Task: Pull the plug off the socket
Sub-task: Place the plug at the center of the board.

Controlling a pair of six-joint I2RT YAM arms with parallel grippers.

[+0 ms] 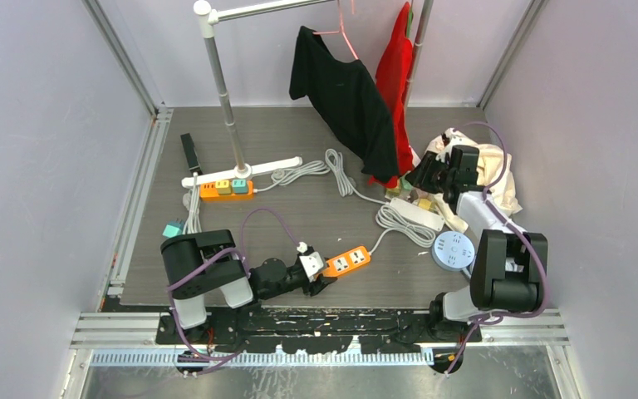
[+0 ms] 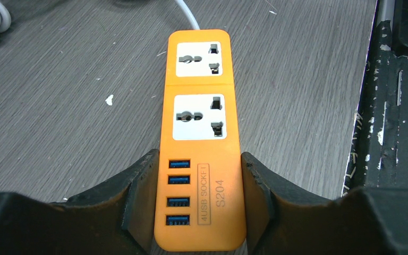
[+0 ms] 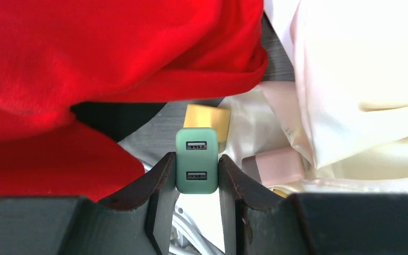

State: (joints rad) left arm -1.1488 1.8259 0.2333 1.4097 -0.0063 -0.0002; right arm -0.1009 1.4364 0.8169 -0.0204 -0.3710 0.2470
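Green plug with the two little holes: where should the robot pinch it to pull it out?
Probably on its two flat side walls, coming straight at the USB face. The green plug is boxy with parallel sides; the right pincer squeezes it there.

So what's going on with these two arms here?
The left end effector grips the orange power strip by its USB end, flat on the table; both its sockets are empty. The right end effector pinches a green USB charger beside the red cloth. Whether that charger sits in a socket is hidden.
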